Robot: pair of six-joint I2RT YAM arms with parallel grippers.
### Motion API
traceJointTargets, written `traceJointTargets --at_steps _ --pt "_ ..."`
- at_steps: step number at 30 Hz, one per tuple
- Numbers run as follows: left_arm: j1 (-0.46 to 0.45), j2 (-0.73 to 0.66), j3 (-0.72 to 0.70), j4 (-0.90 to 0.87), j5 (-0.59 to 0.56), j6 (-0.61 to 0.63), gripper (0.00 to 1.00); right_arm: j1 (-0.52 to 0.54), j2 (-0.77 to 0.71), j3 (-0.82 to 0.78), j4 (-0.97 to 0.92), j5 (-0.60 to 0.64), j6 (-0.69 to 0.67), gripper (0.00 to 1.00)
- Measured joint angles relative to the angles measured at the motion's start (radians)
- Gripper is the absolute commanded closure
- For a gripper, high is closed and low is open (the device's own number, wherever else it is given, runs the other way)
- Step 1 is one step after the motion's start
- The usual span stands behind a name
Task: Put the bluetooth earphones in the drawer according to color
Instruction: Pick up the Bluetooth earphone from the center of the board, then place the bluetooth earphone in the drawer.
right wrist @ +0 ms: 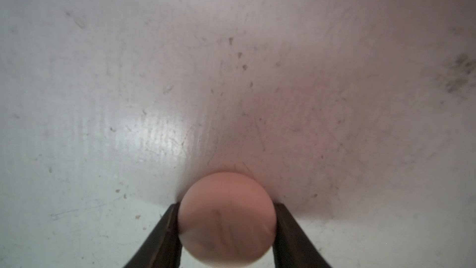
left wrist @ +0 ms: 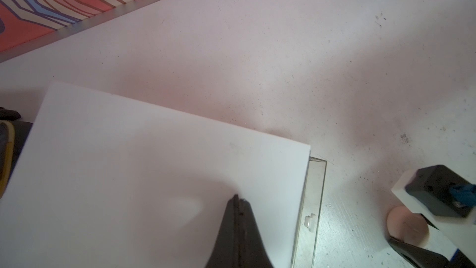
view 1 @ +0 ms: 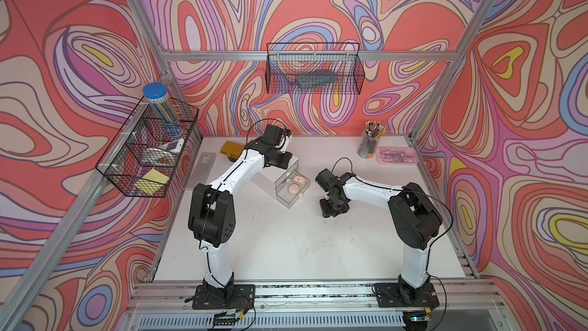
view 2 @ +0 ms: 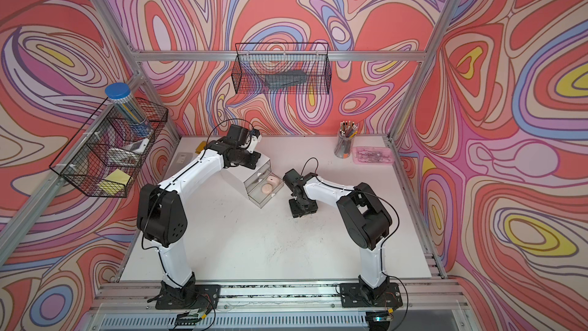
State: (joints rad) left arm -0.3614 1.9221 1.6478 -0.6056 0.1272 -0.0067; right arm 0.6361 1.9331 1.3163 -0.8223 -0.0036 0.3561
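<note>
The drawer cabinet (view 1: pixel 265 181) is a white cube at the table's middle left; its white top (left wrist: pixel 128 163) fills the left wrist view. One clear drawer (view 1: pixel 284 198) is pulled out, and two pale pink earphones (view 1: pixel 293 189) (view 1: pixel 299 180) lie in it. My left gripper (left wrist: pixel 239 199) is shut and empty, its tips resting on the cabinet top. To the right of the open drawer, my right gripper (right wrist: pixel 226 207) points down at the table. Its fingers press both sides of a third pale pink earphone (right wrist: pixel 226 217) that sits on the table, also seen in the left wrist view (left wrist: pixel 407 225). That case is hidden under the gripper in both top views.
A pencil cup (view 1: pixel 369 144) and a pink tray (view 1: pixel 397 155) stand at the back right. A frosted flat box (view 1: pixel 203 167) and a yellow-brown object (view 1: pixel 229 149) lie back left, behind the left arm. Wire baskets (view 1: pixel 313 71) (view 1: pixel 149 151) hang on the walls.
</note>
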Motion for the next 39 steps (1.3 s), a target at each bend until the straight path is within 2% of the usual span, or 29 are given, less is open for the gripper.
traceJointTargets --at_steps 10,15,21,35,39 --pt "0.0 0.001 0.002 -0.002 0.0 0.0 1.0 0.0 0.011 0.29 0.029 -0.09 -0.016 0.61" --pt "0.0 0.001 0.002 -0.002 0.002 0.0 1.0 0.0 0.093 0.406 0.077 -0.17 -0.013 0.63" --pt "0.0 0.003 0.006 -0.006 0.004 0.0 1.0 0.006 0.182 0.433 0.106 -0.231 0.002 0.65" --pt "0.0 0.004 0.007 -0.008 0.005 0.0 1.0 0.033 0.238 0.476 0.19 -0.305 0.047 0.63" --pt "0.0 0.004 0.007 -0.008 0.006 0.0 1.0 0.047 0.25 0.477 0.226 -0.32 0.058 0.57"
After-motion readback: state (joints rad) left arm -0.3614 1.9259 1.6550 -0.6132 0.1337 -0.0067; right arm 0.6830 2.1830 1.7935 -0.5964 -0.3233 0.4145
